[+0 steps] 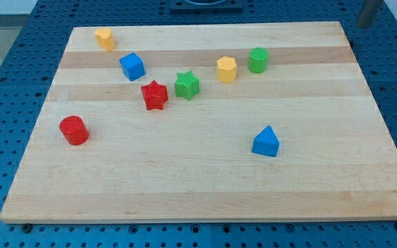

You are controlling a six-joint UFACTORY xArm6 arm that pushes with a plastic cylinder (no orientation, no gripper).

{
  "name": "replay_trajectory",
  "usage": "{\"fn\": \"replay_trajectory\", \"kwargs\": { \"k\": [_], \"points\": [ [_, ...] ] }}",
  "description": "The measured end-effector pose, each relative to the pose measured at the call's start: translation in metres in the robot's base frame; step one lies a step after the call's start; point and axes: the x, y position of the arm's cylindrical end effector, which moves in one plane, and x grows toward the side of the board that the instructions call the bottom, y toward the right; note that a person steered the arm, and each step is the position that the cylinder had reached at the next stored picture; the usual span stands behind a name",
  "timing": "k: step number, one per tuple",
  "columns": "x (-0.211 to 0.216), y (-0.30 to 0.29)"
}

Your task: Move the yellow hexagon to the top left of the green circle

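Wooden counter [205, 193], eight blocks on it. The yellow hexagon [227, 69] stands in the upper middle, toward the far edge, just beside the green circle [258, 60], on that block's left and a shade nearer the near edge. So it sits lower-left of its mark; judged from the task, it wants a short nudge toward the far edge to end up upper-left.

A dark rod shows at the far right corner [369, 12], off the counter; its lower end is my tip, to the right of and beyond all the blocks. No jaws on this rig; their state cannot be told.

Others:
- Green star [187, 85] and red star [155, 95], close together, left of the hexagon.
- Blue cube [132, 66] further left.
- Second yellow block [104, 38] near the far left corner.
- Red cylinder [74, 130] by the left edge.
- Blue triangle [266, 142] alone, right of centre.

The green star stands near the hexagon's left, likely worth avoiding on approach.
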Motion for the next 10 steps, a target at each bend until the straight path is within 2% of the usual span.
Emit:
{"fn": "replay_trajectory", "kwargs": {
  "k": [1, 2, 3, 4, 6, 8, 10],
  "points": [
    [0.026, -0.015],
    [0.091, -0.048],
    [0.190, -0.082],
    [0.224, -0.085],
    [0.221, -0.092],
    [0.195, -0.136],
    [0.195, -0.187]
  ]
}}
